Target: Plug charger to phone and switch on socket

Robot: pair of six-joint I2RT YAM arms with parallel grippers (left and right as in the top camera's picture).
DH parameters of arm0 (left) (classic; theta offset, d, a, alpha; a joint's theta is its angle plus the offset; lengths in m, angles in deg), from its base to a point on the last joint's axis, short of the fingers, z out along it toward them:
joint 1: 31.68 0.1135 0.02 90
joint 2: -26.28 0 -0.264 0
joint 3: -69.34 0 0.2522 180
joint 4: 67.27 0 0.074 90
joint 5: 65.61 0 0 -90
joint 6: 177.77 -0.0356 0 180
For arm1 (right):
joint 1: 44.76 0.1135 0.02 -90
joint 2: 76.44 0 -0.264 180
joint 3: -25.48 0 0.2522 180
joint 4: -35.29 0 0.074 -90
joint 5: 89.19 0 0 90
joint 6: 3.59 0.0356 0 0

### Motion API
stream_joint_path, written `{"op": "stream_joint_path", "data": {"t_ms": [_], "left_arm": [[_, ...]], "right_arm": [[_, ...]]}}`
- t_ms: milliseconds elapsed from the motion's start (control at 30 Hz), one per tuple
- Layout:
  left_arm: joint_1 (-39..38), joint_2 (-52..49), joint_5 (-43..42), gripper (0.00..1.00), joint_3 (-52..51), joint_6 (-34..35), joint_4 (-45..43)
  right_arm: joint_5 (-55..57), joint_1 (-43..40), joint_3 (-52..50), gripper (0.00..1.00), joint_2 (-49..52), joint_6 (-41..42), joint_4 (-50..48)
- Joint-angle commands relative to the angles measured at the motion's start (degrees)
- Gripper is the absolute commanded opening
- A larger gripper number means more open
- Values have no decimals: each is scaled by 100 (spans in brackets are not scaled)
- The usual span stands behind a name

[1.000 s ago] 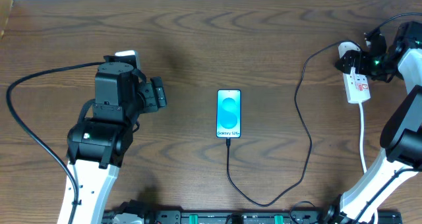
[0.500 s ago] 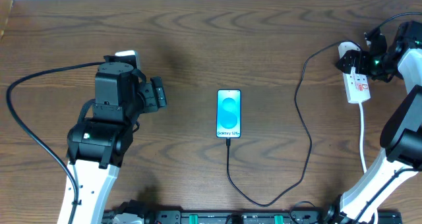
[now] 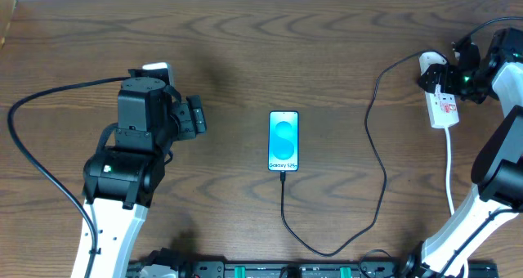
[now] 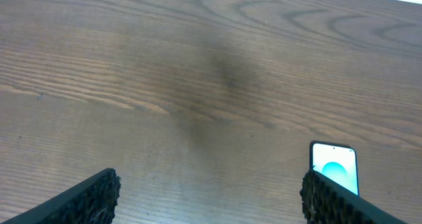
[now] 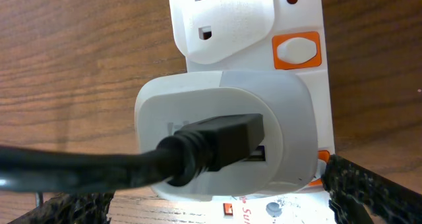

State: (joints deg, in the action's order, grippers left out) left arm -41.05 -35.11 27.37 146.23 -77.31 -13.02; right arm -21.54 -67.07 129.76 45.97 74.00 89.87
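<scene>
A thin black charger cable [image 3: 378, 159] loops from 2 o'clock to the bottom edge of the slim blue-screened phone [image 3: 283, 141] at the centre of the wooden table [image 3: 245, 49]. The left gripper [image 3: 194, 117] hangs empty at 9, jaws apart. At 2, the right gripper [image 5: 217, 201], spread wide, flanks the white adapter [image 5: 224, 112] seated in the white power-strip socket [image 5: 300, 26].

Charger [image 3: 382, 180] from lit phone [image 3: 283, 141] to socket [image 3: 444, 106]

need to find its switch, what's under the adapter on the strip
The adapter sits on the white strip. Beside it an empty outlet and an orange-ringed switch show. Its own outlet is covered; only an orange sliver peeks out at its edge.
</scene>
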Motion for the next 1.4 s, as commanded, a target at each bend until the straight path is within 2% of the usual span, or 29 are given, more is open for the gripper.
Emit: {"op": "stream_joint_path", "data": {"t_ms": [0,400,1200,1367], "left_arm": [[24,-9,72,88,57,-57,0],[24,-9,72,88,57,-57,0],[24,-9,72,88,57,-57,0],[24,-9,72,88,57,-59,0]], "right_arm": [[-179,61,-151,99,63,11,90],[-1045,66,-149,99,63,168,98],[-1016,59,-70,99,46,210,382],[-881,59,109,99,-330,210,654]]}}
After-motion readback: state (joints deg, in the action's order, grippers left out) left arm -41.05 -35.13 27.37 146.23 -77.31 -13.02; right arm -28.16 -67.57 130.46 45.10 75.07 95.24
